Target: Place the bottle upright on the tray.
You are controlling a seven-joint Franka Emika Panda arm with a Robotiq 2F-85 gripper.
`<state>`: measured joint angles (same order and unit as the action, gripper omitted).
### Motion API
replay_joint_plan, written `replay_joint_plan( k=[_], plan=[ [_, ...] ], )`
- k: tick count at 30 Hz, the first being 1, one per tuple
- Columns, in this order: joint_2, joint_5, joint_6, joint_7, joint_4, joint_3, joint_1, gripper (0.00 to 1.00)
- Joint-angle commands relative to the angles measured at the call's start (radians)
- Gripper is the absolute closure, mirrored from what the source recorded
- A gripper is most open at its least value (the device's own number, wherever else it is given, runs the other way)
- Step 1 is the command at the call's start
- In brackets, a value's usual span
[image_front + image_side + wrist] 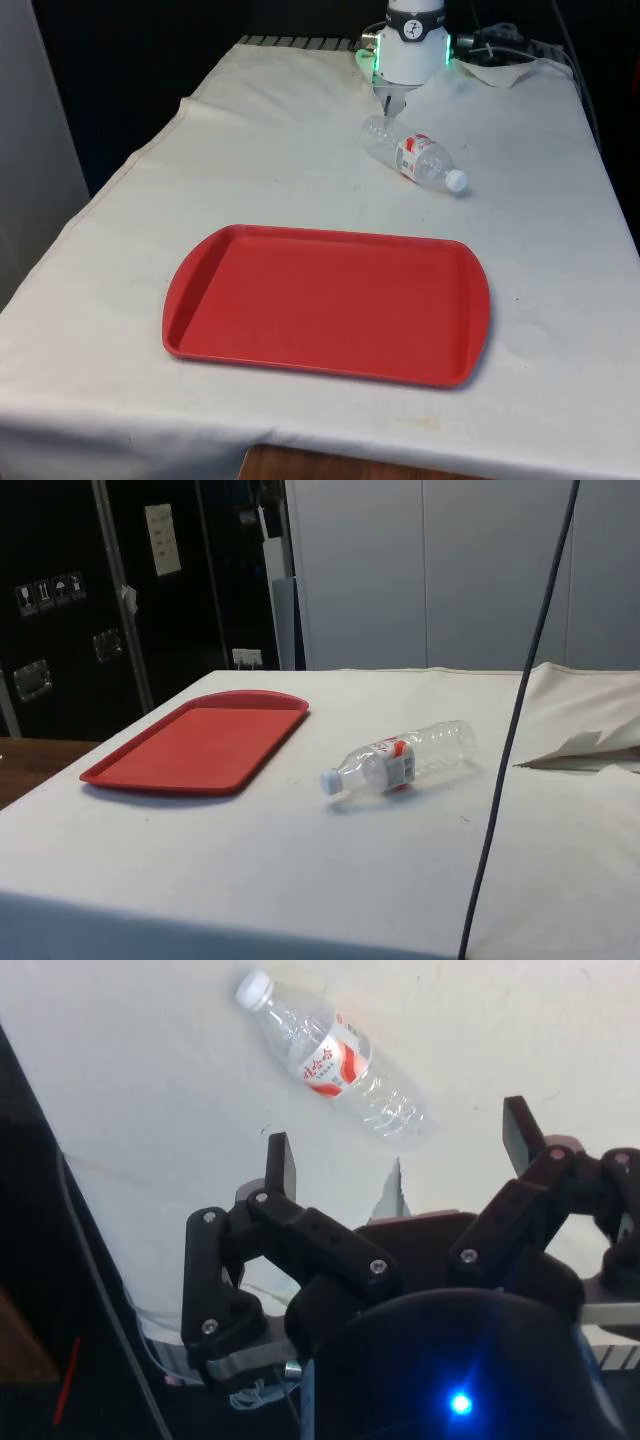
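You see the robot arm (pixel 414 40) cut off by the front view's upper edge. The print on the bottle (pixel 400 761) label (pixel 393 762) is too small to read. In the side view, a dark cable (pixel 510 742) runs off both edges.

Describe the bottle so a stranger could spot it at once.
Start at the red tray on the white cloth. Beyond it, toward the robot, the bottle lies on its side: clear plastic, white cap, red-and-white label, apart from the tray.
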<state>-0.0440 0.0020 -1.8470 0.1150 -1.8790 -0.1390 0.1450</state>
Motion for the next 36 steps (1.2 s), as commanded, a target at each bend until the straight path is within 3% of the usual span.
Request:
replay_joint_plan(
  k=[1,9,36],
  plan=[
    [0.005,0.0,-0.001,-0.001,-0.006,0.001,0.0,0.0],
    [0.075,-0.008,-0.045,-0.021,-0.099,0.02,0.002,0.0],
    [0.218,-0.01,-0.104,-0.053,-0.28,0.073,0.001,0.0]
  ],
)
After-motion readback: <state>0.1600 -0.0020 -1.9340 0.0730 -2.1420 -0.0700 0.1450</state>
